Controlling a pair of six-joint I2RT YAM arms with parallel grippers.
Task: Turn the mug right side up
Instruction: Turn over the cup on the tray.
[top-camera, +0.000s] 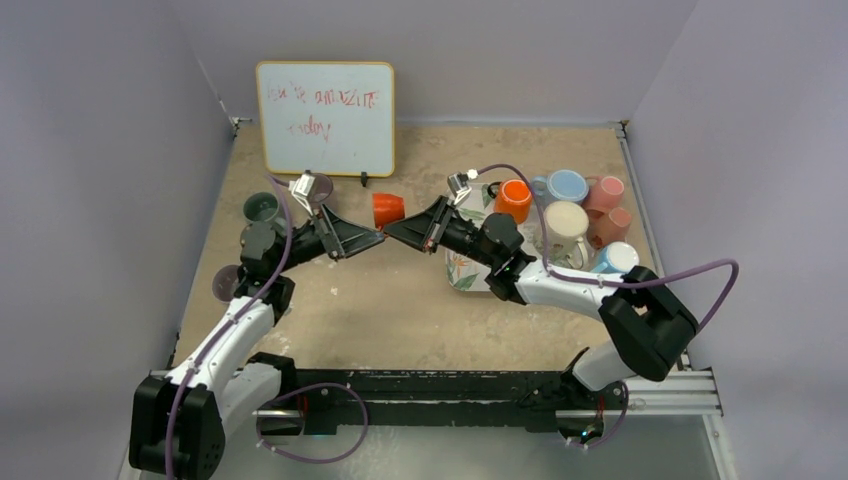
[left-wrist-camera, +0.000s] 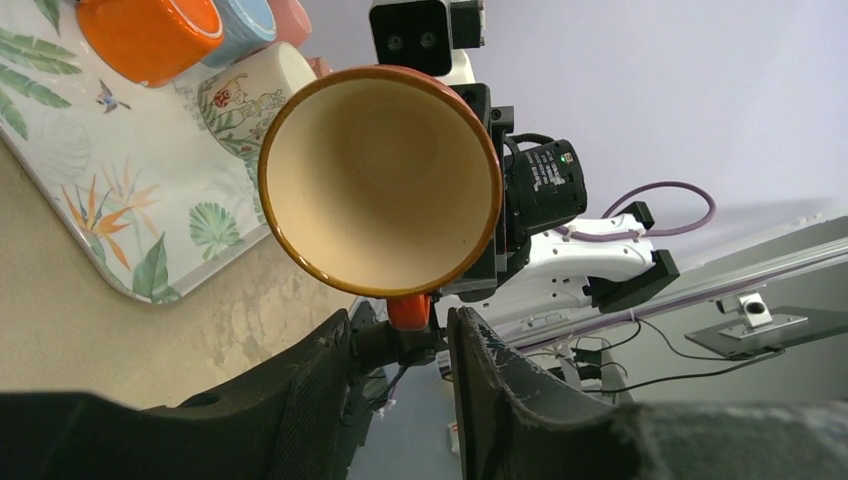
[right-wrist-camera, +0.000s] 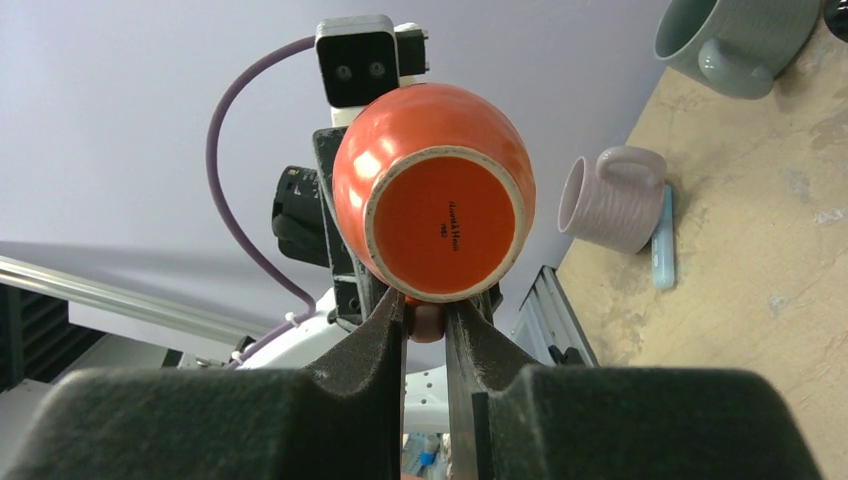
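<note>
The orange mug (top-camera: 388, 210) hangs in the air between my two grippers, lying on its side. In the left wrist view its cream inside (left-wrist-camera: 380, 180) faces the camera. In the right wrist view its flat orange base (right-wrist-camera: 440, 200) faces the camera. My right gripper (top-camera: 393, 231) (right-wrist-camera: 425, 318) is shut on the mug's handle, which hangs below the body. My left gripper (top-camera: 376, 238) (left-wrist-camera: 400, 335) is open. Its fingers (left-wrist-camera: 325, 360) stand on either side of the handle and of the right gripper's tips.
A leaf-patterned tray (top-camera: 462, 278) (left-wrist-camera: 100, 230) with several mugs, one of them orange (top-camera: 514, 198), stands at the right. A whiteboard (top-camera: 325, 118) stands at the back. A green mug (top-camera: 262, 208) (right-wrist-camera: 735, 40) and a lilac mug (top-camera: 225, 283) (right-wrist-camera: 610, 200) sit at the left.
</note>
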